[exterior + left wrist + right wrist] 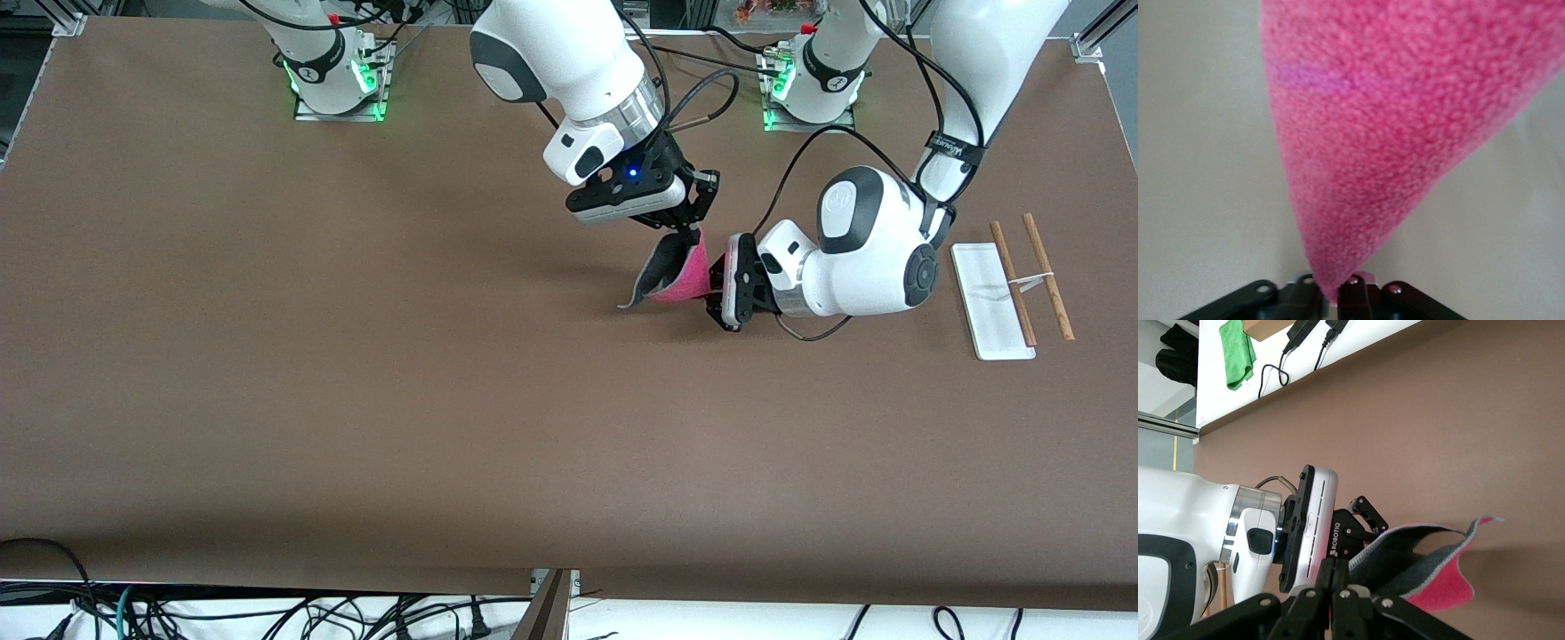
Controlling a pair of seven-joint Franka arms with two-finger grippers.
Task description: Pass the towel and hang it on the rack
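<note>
Front view, towel (pixel 680 271) pinched between right claw (pixel 689 233), left claw (pixel 714 289)

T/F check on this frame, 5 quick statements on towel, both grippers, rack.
1. Both grippers are shut on the towel. True: the right gripper pinches its upper corner, the left gripper its edge toward the rack.
2. The towel lies flat on the table. False: it hangs in the air over the table.
3. The towel is draped over the rack. False: the rack is bare, at the left arm's end of the table.
4. The towel's grey underside shows in the right wrist view. True.
5. The left gripper is open. False: it is shut on the towel's pink corner.
</note>
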